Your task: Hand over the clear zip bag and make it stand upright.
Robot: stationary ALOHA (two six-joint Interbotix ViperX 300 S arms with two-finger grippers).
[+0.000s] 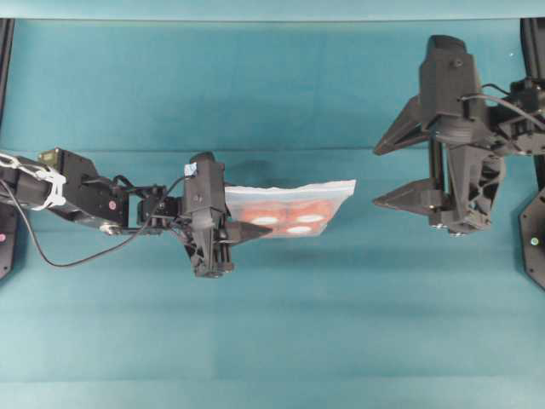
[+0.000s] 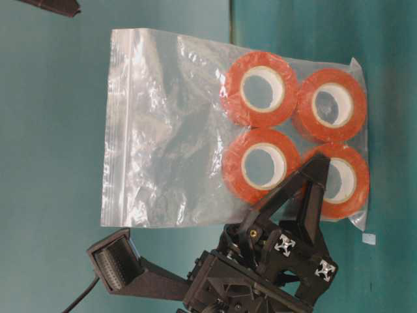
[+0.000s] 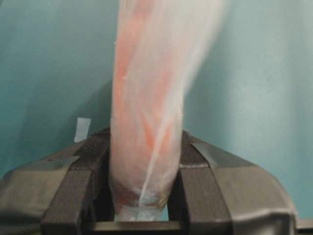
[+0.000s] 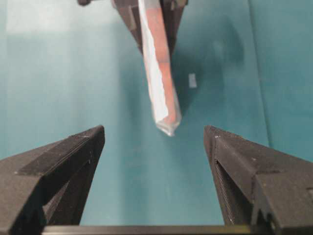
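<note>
Clear zip bag (image 1: 289, 209) hangs clamped in left gripper (image 1: 243, 232) above the bench (image 1: 272, 341); right gripper (image 1: 407, 166) gapes wide nearby, nothing between them.

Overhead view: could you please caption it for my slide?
Left gripper holds the clear zip bag out toward the open right gripper.

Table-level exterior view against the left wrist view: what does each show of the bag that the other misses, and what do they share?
Only the table-level view shows the clear zip bag broadside: its zip strip along one short edge, the empty crinkled half, and four orange tape rolls with white cores crowded at the opposite end.

Only the left wrist view shows the bag edge-on, pinched between both fingers of the left gripper, a blurred orange streak.

Both show the left gripper shut on the bag at the roll end, above the teal table.
</note>
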